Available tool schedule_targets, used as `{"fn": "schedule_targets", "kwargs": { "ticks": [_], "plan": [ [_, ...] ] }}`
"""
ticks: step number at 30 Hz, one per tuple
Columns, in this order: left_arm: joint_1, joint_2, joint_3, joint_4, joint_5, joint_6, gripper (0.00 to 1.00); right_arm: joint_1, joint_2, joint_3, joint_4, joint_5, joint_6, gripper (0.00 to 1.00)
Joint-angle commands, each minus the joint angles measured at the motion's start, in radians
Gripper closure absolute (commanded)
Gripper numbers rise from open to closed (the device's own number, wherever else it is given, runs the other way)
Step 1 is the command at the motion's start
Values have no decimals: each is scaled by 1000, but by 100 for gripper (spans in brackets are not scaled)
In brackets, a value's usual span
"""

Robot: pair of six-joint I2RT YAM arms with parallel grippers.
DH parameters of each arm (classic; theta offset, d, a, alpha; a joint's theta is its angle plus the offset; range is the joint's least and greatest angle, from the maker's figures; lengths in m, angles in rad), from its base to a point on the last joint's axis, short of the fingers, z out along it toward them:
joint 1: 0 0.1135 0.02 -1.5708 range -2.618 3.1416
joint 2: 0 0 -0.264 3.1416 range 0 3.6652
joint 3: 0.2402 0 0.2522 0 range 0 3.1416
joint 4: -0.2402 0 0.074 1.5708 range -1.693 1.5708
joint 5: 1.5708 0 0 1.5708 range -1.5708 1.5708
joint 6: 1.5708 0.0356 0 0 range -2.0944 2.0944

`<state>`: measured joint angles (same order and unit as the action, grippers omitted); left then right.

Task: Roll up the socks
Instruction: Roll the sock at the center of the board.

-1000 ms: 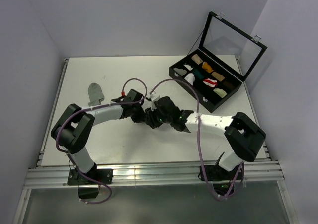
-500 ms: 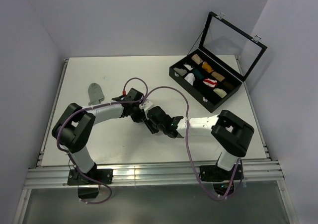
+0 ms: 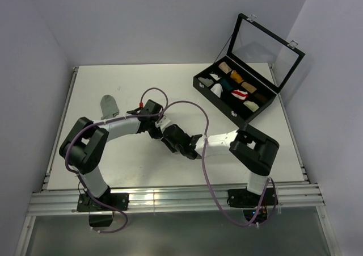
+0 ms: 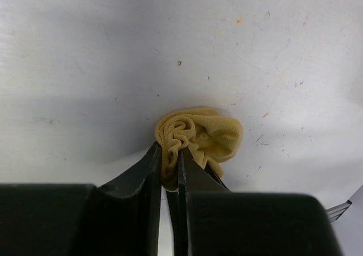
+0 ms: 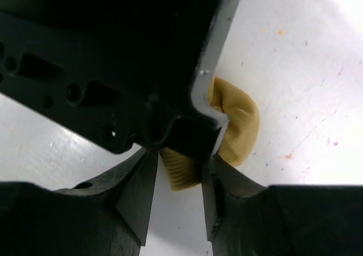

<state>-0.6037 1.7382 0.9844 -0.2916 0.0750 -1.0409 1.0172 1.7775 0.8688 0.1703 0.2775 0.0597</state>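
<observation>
Surface first: white and lightly scuffed, it carries everything we see. At its far right corner stands the black compartmented case, its glass lid propped open and small fabric rolls sitting in the compartments. Both arms reach in toward the middle, the left arm from the left and the right arm from the right, and their wrists meet just beside each other. A grey sock lies flat near the left edge, well apart from either arm. Between the two wrists sits the mustard-yellow sock, bunched into a loose roll on the surface. The left end effector is closed, its fingers pinching a fold at the edge of that roll. The right end effector has its fingers part-way apart on either side of the sock's ribbed end. We cannot tell whether they press it or only flank it.
</observation>
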Motion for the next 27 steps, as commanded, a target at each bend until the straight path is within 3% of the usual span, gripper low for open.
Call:
{"fn": "schedule_targets", "kwargs": {
  "ticks": [1, 2, 3, 6, 9, 13, 16, 19, 23, 27],
  "plan": [
    [5, 23, 13, -35, 19, 45, 92, 0, 101, 19, -72, 17, 15, 62],
    [7, 18, 13, -32, 20, 47, 91, -3, 111, 25, -81, 15, 17, 68],
    [10, 17, 11, -32, 22, 48, 91, -3, 117, 33, -90, 11, 20, 83],
    [21, 3, 10, -30, 19, 54, 85, -12, 117, 35, -101, -30, 29, 100],
    [36, -32, 0, -30, -6, 53, 73, -38, 99, 33, -121, -117, 49, 100],
    [65, -94, -27, -29, -61, 36, 50, -89, 51, 45, -163, -263, 90, 100],
    [91, -144, -64, -12, -70, 10, 39, -114, 33, 74, -224, -369, 109, 100],
    [110, -195, -118, 11, -107, -19, 38, -147, 40, 120, -288, -473, 127, 100],
    [114, -299, -208, 66, -135, -47, 38, -222, 74, 156, -305, -772, 179, 100],
    [114, -370, -306, 158, -106, -38, 36, -299, 147, 191, -281, -971, 247, 100]
  ]
}}
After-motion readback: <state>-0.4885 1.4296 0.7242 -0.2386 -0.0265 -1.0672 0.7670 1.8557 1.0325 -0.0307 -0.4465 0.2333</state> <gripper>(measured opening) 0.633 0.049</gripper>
